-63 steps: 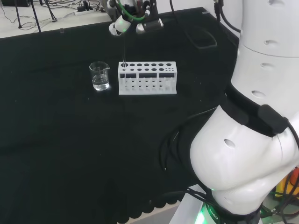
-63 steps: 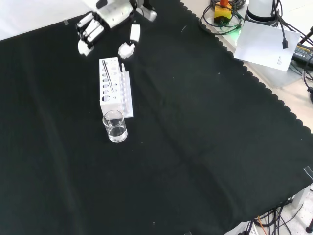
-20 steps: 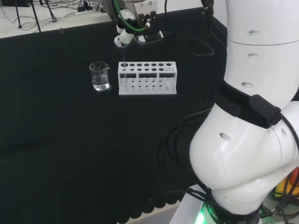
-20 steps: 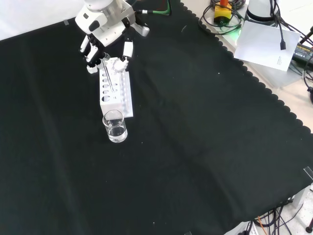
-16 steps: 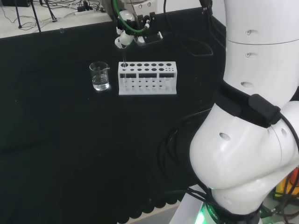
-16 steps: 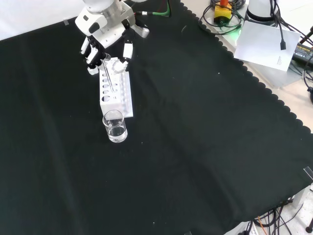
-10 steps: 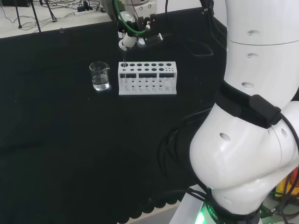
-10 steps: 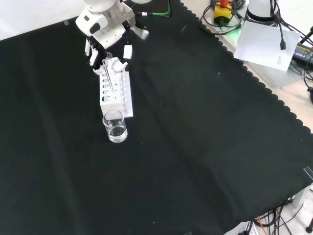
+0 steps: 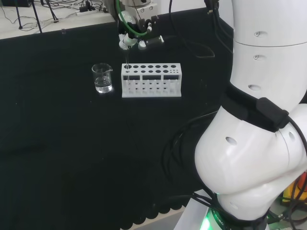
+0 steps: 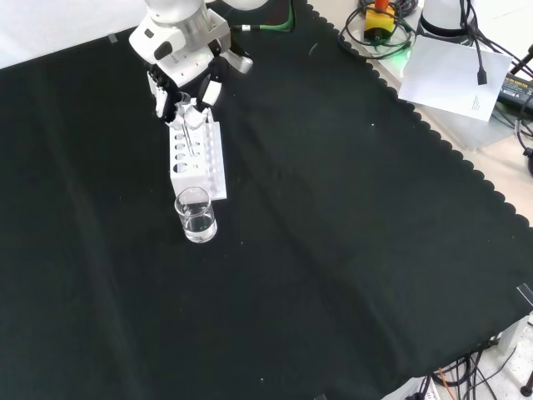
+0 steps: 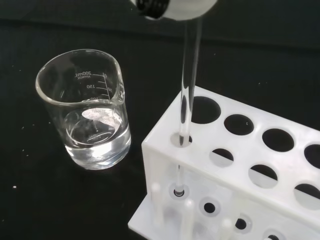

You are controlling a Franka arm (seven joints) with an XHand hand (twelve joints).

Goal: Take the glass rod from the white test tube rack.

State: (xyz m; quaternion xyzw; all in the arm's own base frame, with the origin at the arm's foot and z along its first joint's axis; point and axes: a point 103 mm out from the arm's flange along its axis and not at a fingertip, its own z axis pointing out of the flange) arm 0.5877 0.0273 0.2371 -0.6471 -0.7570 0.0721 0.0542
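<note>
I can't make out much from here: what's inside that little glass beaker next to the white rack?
The beaker holds a shallow layer of clear liquid at its bottom, nothing else. The glass rod stands in the white rack beside it, not in the beaker.

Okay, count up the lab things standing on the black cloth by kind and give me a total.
Glass rod: 1, upright in the rack's end hole
White test tube rack: 1
Glass beaker with clear liquid: 1
Total: 3
</note>
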